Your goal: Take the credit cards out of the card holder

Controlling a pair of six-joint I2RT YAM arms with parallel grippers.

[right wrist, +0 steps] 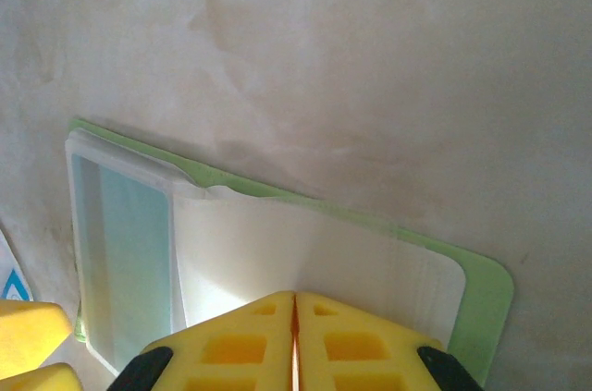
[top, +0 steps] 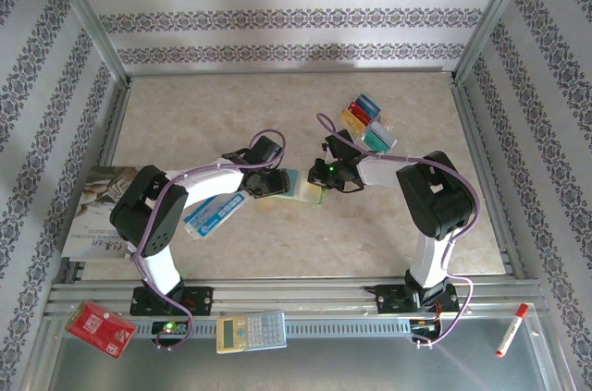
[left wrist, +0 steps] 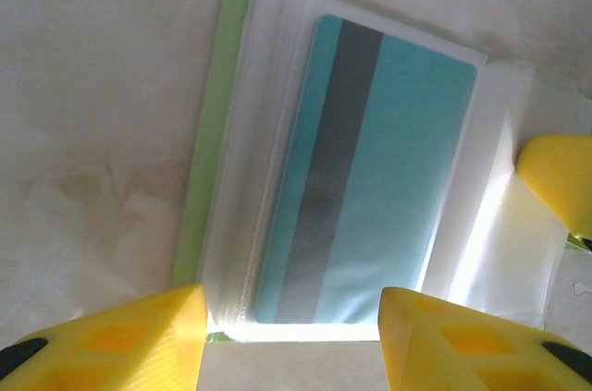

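- Holder [top: 305, 191] lay open and flat on the table [top: 231, 104], between the two grippers.
- Holder looked lime-green at its edges, with a stack of clear plastic sleeves [left wrist: 250, 160] inside.
- One teal card [left wrist: 370, 178] with a grey stripe sat in the top sleeve, fully inserted.
- Four loose cards [top: 368, 123] (yellow, red, blue, teal) lay fanned on the table beyond the holder, to its right, well apart from it.
- Left gripper [left wrist: 291, 317] was at the holder's left edge, fingers spread to either side of the teal card's short end, nothing pinched.
- Right gripper [right wrist: 294, 317] was over the holder's right half, fingers pressed together with the tips on a raised clear sleeve leaf; could not tell if the leaf was pinched.
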